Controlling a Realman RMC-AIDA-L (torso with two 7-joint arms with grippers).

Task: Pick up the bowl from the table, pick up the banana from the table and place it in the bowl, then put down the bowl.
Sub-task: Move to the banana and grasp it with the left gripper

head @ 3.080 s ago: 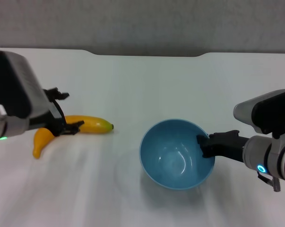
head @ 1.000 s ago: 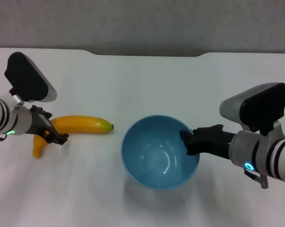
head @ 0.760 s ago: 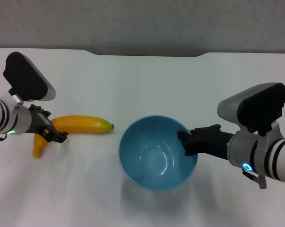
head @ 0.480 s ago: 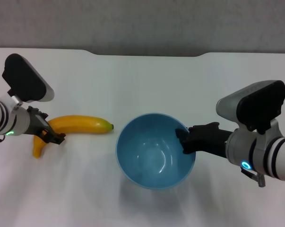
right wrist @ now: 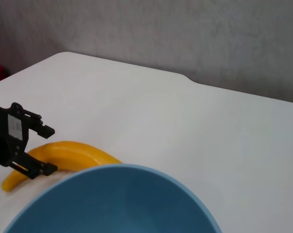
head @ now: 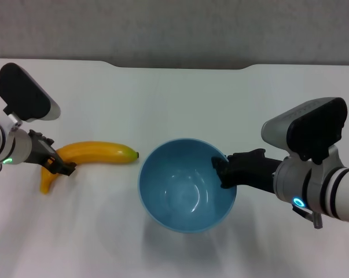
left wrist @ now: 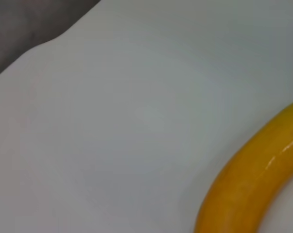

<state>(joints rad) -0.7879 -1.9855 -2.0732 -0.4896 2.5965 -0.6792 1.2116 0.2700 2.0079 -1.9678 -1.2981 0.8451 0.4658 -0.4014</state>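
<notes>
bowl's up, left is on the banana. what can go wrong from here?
1. The right gripper pinches the bowl by one rim spot only; it could tilt or slip.
2. The left gripper straddles the banana near one end, so it may swing or slide out when lifted.
3. The banana is nearly as long as the bowl is wide, so it could catch the rim.

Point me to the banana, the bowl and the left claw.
banana (head: 102, 152), head view, on the yellow middle of its body.
bowl (head: 180, 194), head view, on the inside bottom.
left claw (head: 59, 165), head view, midway between its fingertips, at the banana's left part.
</notes>
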